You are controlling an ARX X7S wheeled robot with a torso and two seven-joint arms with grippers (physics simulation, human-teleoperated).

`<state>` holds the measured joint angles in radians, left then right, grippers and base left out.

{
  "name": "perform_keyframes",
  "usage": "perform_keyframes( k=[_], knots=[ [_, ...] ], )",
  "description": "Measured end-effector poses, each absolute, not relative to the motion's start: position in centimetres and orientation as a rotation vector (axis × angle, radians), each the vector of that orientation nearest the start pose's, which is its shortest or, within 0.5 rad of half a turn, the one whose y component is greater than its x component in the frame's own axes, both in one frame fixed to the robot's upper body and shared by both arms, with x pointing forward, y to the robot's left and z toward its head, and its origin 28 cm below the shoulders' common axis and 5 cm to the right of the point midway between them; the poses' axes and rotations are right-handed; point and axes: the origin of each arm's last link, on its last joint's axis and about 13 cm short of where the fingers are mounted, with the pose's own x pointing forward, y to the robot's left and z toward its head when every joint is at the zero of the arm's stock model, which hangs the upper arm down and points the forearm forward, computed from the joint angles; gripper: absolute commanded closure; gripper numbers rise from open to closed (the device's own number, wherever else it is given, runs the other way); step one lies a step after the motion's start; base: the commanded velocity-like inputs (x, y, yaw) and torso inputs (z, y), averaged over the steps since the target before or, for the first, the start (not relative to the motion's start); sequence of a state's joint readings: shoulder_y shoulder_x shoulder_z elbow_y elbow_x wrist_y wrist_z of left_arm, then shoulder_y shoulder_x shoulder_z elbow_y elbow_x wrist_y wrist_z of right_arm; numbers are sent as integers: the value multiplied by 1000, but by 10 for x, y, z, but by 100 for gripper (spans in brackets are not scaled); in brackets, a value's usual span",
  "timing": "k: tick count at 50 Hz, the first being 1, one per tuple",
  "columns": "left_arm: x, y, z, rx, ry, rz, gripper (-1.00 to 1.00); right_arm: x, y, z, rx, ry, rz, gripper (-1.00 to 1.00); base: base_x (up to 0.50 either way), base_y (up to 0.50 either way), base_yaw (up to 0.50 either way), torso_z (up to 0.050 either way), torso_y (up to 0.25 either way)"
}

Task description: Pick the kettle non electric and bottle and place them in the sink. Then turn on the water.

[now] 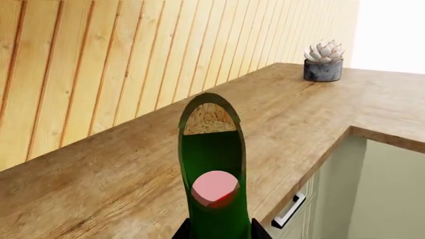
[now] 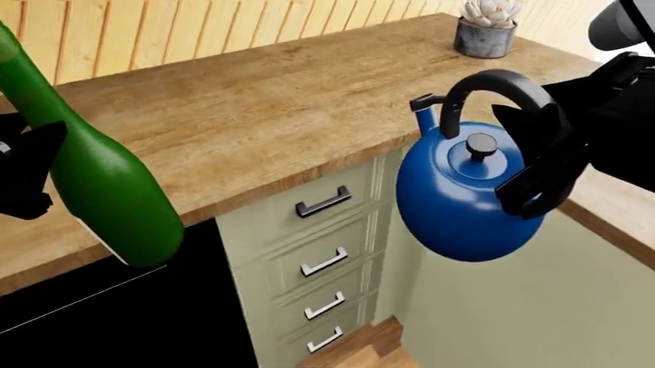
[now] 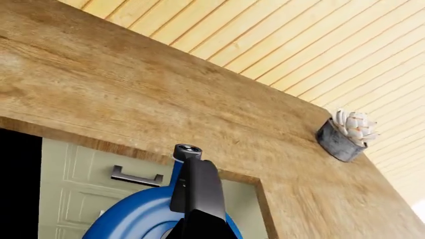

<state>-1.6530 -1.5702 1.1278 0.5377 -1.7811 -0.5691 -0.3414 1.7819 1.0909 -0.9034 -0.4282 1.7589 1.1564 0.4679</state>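
While both arms hold their loads in the air off the counter's front edge, the kettle shows as a round glossy blue body with a black lid knob, short spout and arched black handle. The right gripper is clamped on that handle, so the kettle hangs in front of the pale green drawers. The bottle, glossy dark green, tilts with its neck up and away, pinched in the left gripper low at the head view's left edge, its base over the counter lip. Behind both, the wooden top lies bare back to the plank wall, with a potted succulent in the far corner. No sink shows in any view.
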Motion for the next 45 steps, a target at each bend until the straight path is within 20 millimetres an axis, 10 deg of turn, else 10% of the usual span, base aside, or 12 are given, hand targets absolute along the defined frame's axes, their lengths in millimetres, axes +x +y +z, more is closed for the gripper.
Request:
perform_keyframes(
  k=[45],
  knots=[
    [168, 340, 315, 144, 60, -205, 100, 202, -173, 351, -480, 148, 419, 100, 0, 0, 500, 1, 2]
  ],
)
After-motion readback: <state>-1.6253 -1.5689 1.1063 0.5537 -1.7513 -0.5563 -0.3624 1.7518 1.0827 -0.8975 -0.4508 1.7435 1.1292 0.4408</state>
